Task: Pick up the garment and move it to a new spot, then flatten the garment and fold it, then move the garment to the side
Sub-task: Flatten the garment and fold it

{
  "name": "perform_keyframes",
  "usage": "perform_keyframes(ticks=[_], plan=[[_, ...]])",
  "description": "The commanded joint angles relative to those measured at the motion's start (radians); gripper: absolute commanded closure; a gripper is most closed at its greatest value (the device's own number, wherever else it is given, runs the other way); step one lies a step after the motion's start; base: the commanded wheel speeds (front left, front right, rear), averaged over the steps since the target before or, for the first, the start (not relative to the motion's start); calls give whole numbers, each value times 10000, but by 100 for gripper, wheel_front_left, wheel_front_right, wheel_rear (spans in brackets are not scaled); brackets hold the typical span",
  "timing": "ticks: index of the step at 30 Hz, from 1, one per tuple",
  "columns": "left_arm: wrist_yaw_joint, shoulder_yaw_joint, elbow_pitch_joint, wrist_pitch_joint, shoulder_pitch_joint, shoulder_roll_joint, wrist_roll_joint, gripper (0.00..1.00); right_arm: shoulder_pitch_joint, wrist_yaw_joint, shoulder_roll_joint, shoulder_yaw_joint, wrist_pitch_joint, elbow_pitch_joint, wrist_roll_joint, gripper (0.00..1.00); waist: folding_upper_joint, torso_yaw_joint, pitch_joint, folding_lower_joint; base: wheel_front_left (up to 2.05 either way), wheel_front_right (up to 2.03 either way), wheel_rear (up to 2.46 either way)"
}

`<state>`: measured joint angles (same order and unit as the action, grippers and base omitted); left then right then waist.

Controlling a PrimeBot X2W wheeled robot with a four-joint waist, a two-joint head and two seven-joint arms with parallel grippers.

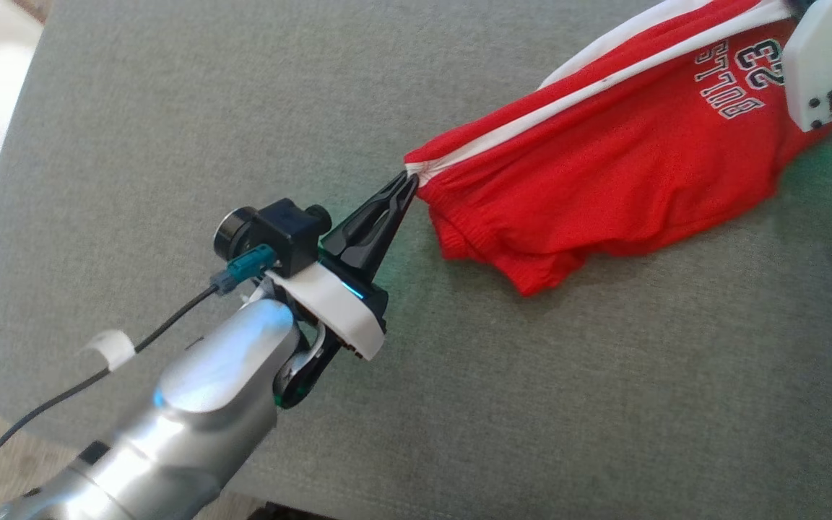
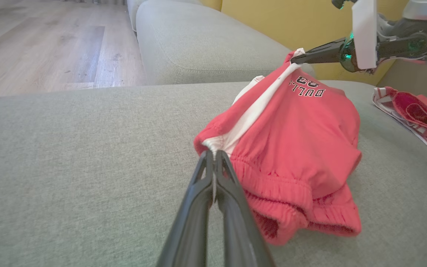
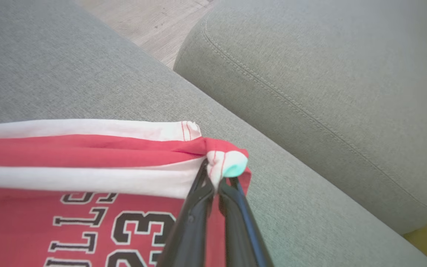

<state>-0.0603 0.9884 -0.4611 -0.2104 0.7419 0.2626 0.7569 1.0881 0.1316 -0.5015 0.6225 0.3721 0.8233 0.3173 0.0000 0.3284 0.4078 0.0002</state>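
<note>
Across the head view, a grey-green fabric sofa seat (image 1: 170, 108) spreads bare at left and bottom, its rounded edge at far left. Red jersey shorts with white side stripes (image 1: 604, 180) lie at upper right, stretched between both claws: left gripper (image 1: 407, 184) clenched on the waistband corner, right gripper (image 3: 216, 178) clenched on the hem corner.

Soft even daylight, faint shadows, wide-angle edge distortion.
</note>
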Motion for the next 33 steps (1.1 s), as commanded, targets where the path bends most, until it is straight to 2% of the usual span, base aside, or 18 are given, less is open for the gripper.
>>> perform_keyframes(ticks=[1, 3, 4, 5, 6, 7, 14, 20, 28, 29, 30, 31, 33], plan=[[-26, -307, 36, -100, 364, 246, -41, 100, 264, -9, -34, 75, -114, -94, 82, 100, 0, 189, 184, -2, 0, 0, 0], [-92, -301, -124, -159, 423, 157, -41, 100, 417, -9, 31, 207, -231, 176, 132, 100, 0, 240, 258, -2, 0, 0, 0], [-124, -307, -194, -188, 459, 123, -41, 100, 526, -9, 51, 237, -380, 278, 122, 63, 0, 261, 303, -2, 0, 0, 0], [-142, -318, -268, -215, 496, 92, -46, 83, 620, -9, 88, 199, -507, 423, 150, 0, 0, 275, 337, -2, 0, 0, 0], [-159, -325, -338, -239, 532, 64, -58, 51, 692, -9, 143, 216, -592, 555, 173, 0, 0, 287, 360, -2, 0, 0, 0], [-168, -340, -408, -262, 566, 39, -66, 0, 767, -9, 185, 205, -699, 684, 206, 0, 0, 292, 376, -2, 0, 0, 0], [-109, -592, -753, -404, 658, 84, -120, 0, 1183, -9, 446, 39, -1775, 1464, 310, 0, 0, 1, 102, -2, 0, 0, 0], [184, -1240, -567, -491, 526, 369, -144, 0, 1077, -9, 670, -379, -3205, 1812, 601, 0, 0, -528, -528, -2, 0, 0, 0], [1009, -3470, 869, -510, -388, 750, -493, 0, 63, -9, 825, -953, -5309, 1291, 1413, 0, 0, -1405, -1637, -2, 0, 0, 0], [1009, -3470, 869, -510, -388, 750, -493, 0, 63, -9, 825, -953, -5309, 1291, 1413, 0, 0, -1405, -1637, -2, 0, 0, 0], [1070, -4045, 1357, -511, -840, 799, -783, 0, -365, -9, 903, -1161, -5765, 1032, 1557, 0, 0, -1641, -1947, -2, 0, 0, 0], [1070, -4045, 1357, -511, -840, 799, -783, 0, -365, -9, 903, -1161, -5765, 1032, 1557, 0, 0, -1641, -1947, -2, 0, 0, 0], [1165, -4666, 1797, -511, -1360, 741, -989, 0, -854, -9, 974, -1423, -6011, 715, 1700, 0, 0, -1836, -2202, -2, 0, 0, 0]])
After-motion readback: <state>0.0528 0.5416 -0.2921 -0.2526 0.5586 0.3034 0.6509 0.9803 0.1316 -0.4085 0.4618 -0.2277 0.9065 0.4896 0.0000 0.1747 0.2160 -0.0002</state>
